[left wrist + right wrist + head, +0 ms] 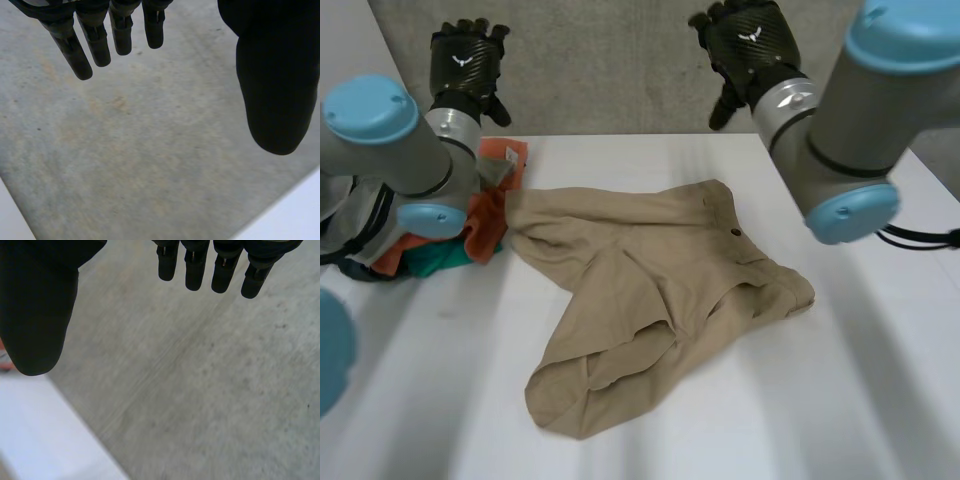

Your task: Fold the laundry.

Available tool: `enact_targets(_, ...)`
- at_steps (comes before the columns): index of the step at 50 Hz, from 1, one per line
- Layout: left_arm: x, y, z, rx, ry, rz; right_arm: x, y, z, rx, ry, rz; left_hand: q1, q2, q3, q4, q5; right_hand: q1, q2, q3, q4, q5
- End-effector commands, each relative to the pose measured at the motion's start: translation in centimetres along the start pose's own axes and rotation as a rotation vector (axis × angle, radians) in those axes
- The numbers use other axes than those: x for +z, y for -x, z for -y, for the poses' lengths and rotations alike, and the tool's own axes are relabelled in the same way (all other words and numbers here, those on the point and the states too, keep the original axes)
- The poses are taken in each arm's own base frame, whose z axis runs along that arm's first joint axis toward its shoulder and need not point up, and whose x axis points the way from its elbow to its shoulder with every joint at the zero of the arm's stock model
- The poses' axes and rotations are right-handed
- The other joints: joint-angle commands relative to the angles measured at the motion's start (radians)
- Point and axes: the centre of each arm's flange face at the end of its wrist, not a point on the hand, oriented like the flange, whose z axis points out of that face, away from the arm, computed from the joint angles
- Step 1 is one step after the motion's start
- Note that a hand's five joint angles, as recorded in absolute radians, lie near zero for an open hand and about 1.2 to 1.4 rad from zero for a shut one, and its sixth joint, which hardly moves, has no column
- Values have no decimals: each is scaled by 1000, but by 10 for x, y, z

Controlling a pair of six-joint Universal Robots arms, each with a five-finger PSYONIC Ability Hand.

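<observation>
a pair of tan shorts (660, 290) lies loosely spread on the middle of the white desk (880, 400), not yet folded. the waistband, with a small dark button (735, 232), sits toward the right and far side, and one leg opening points to the near left, rumpled and gaping. the far left part of the shorts reaches up to a pile of clothes (485, 235) at the left edge of the desk – grey cloth on top, orange cloth and something teal beneath – and touches or slightly overlaps it.

the left hand (468, 62) is raised at the far left, past the far edge of the desk and in front of the grey wall (610, 80). its fingers (95, 40) are straight and spread, the thumb held well apart, nothing between them. the right hand (748, 45) is raised at the far right, also beyond the desk's far edge – its fingers (220, 265) are likewise straight and empty, thumb out to the side. both hands are well apart from the shorts and from the pile, and neither touches any cloth
</observation>
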Motion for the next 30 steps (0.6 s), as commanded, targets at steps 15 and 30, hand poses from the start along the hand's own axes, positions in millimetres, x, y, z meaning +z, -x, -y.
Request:
enact_targets(15,-243,-125,12,-21,325,-620,-134,6,-112,-21,591,249,178,160,157,166,163,-13,1,5,5,-6)
enact_targets(30,-223,-178,-33,3,288,-641,-158,23,-158,-107,457,204,1193,1176,1173,1181,1178,7,21,25,26,15)
